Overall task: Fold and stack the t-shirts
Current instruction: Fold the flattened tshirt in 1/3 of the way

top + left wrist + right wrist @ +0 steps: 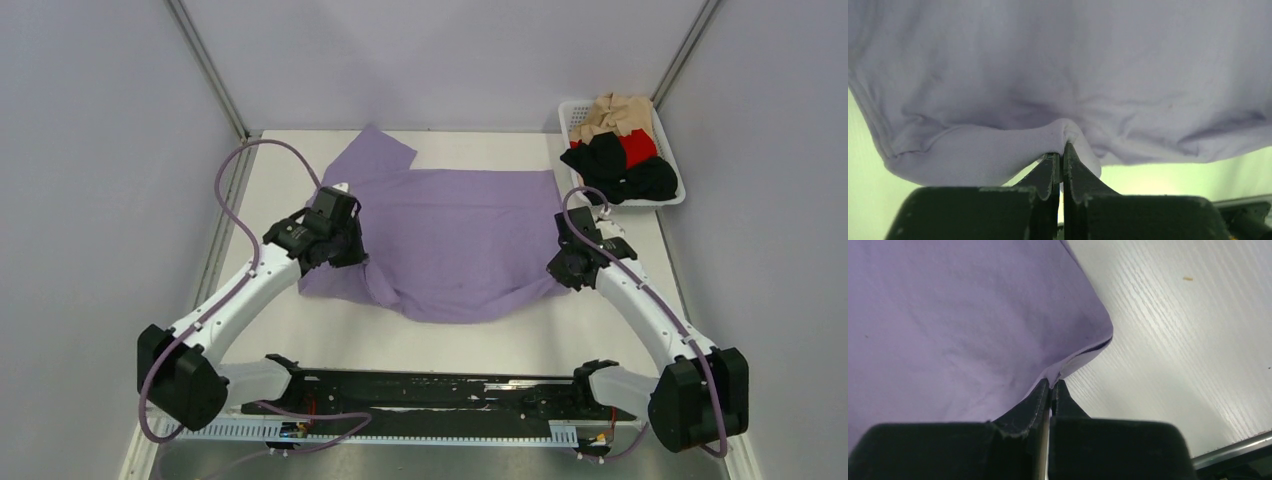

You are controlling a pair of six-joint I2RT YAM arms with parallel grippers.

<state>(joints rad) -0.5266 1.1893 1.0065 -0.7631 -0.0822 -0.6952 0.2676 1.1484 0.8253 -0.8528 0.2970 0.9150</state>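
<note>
The left fingers [1048,172] are pressed together on a small pinch of the lavender purple soft cloth t-shirt [460,240] near its lower left edge. The cloth around that pinch hangs lifted off the white wood-grain surface [480,345]. The right fingers [1038,400] are likewise clamped on the shirt, at a rounded corner of its right edge, low over the surface. The shirt lies spread across the middle of the surface, one sleeve at the left pointing to the far side, its near edge sagging in a curve between the two arms.

Both grips look thin, each taking only a little fold at the very hem, so a quick or hard pull could slip the cloth free. At the right corner the two layers gape apart. Those fingers may hold only one layer, in which case the other would lag and the fold come out skewed. The left side seems raised higher than the right, and an uneven carry would likely twist the shirt or drag it across the surface. The slack middle could bunch under the fold.

The white plastic mesh basket [572,112] holding the crumpled tan, red and black shirts [620,165] stands at the far right, where a wide swing of the right arm might knock it.
</note>
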